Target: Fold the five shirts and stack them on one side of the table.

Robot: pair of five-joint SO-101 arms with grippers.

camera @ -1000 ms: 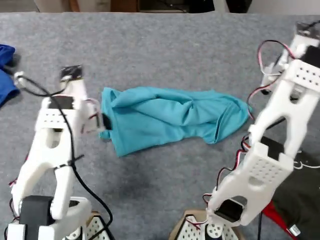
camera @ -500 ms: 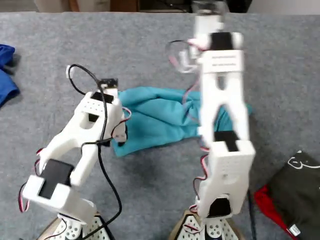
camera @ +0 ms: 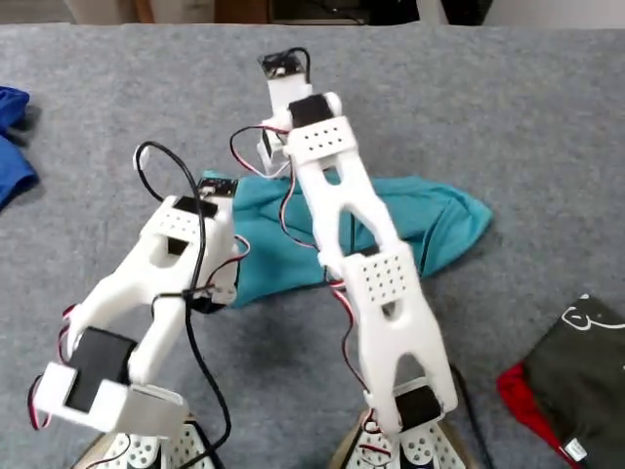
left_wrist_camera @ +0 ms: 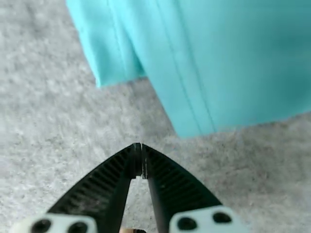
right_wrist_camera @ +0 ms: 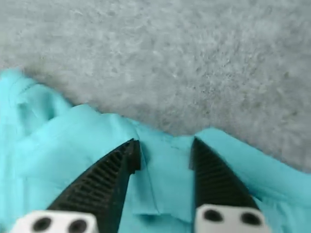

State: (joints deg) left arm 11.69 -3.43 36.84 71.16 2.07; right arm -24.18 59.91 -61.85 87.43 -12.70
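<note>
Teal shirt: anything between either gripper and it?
Nothing visible. The right gripper hangs open directly over an edge of the teal shirt; the left gripper, shut, sits just off its corner above bare gray table.

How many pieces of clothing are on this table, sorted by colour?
teal shirt: 1
blue garment: 1
dark garment: 1
red garment, showing at the dark one's edge: 1
Total: 4
</note>
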